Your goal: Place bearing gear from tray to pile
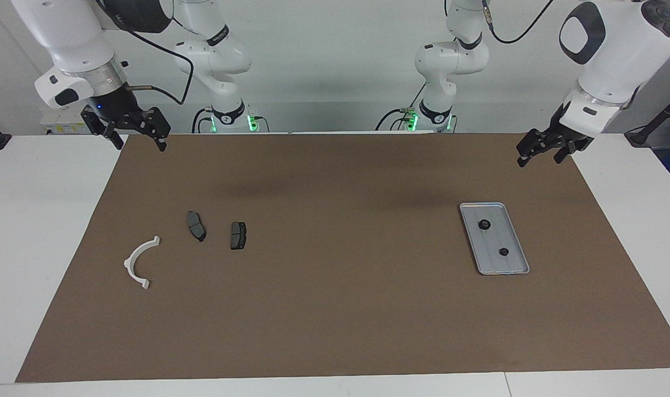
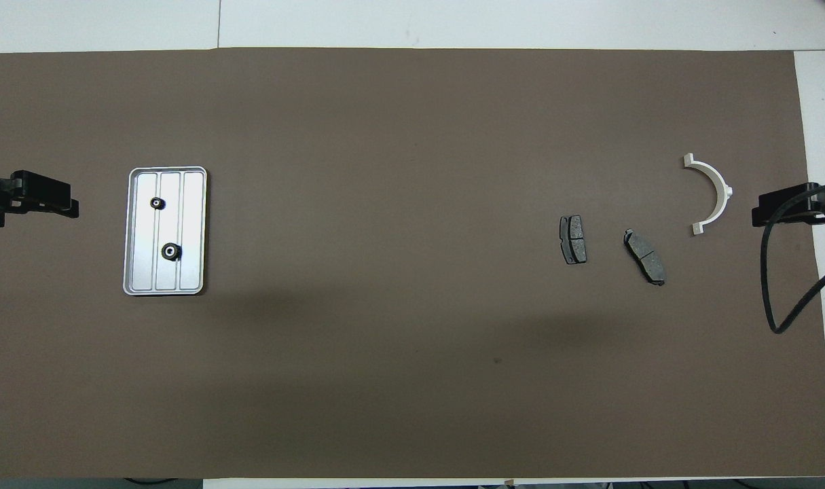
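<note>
A silver tray (image 1: 494, 238) is lying on the brown mat (image 1: 335, 309) toward the left arm's end of the tabletop (image 1: 31, 231), carrying two small black gears (image 1: 484, 224). Toward the right arm's end, two dark pads (image 1: 196, 225) and a white curved bracket (image 1: 140, 262) are lying loosely together. The left pincer (image 1: 540, 154) and right pincer (image 1: 138, 139) are hanging open, both arms waiting.
</note>
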